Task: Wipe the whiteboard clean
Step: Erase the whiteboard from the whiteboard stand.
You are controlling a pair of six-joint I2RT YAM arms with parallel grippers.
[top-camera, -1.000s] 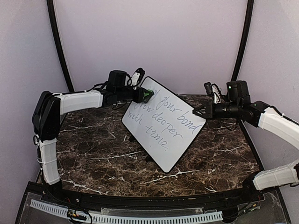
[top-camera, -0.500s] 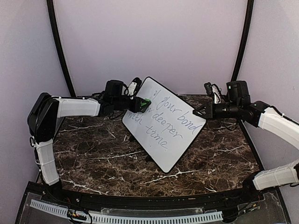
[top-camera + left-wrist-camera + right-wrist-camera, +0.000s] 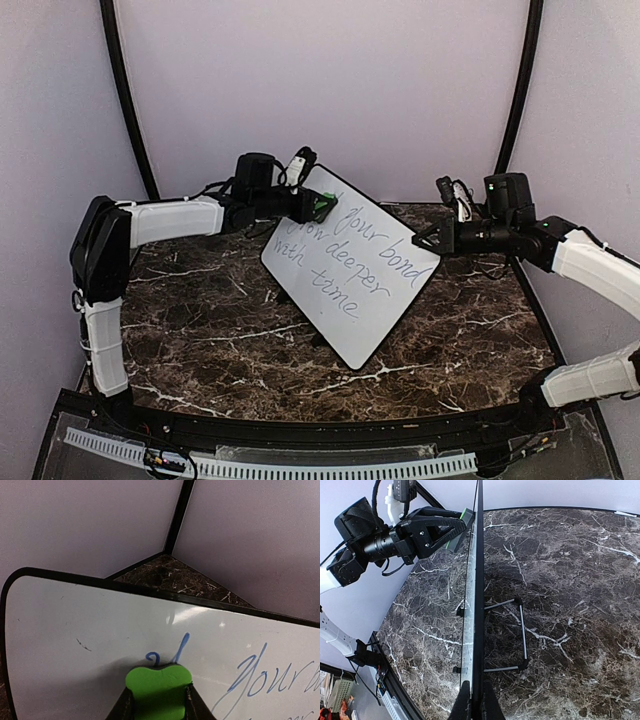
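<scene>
Clearly clamped on the green eraser (image 3: 158, 685), the left gripper (image 3: 312, 206) presses it to the upper left corner of the whiteboard (image 3: 385, 310), which stands tilted mid-table. Flat, firm, overlapping strokes rightward across the writing would clean best, with the right gripper (image 3: 428, 240), pinched shut on the board's right edge, bracing it.

Lab test booth: plain lilac walls (image 3: 320, 80); marble-patterned table (image 3: 200, 340); black frame poles (image 3: 125, 100)

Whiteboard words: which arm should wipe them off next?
Left. The left gripper holds the green eraser against the whiteboard, beside the writing; the right gripper grips the board's edge.
</scene>
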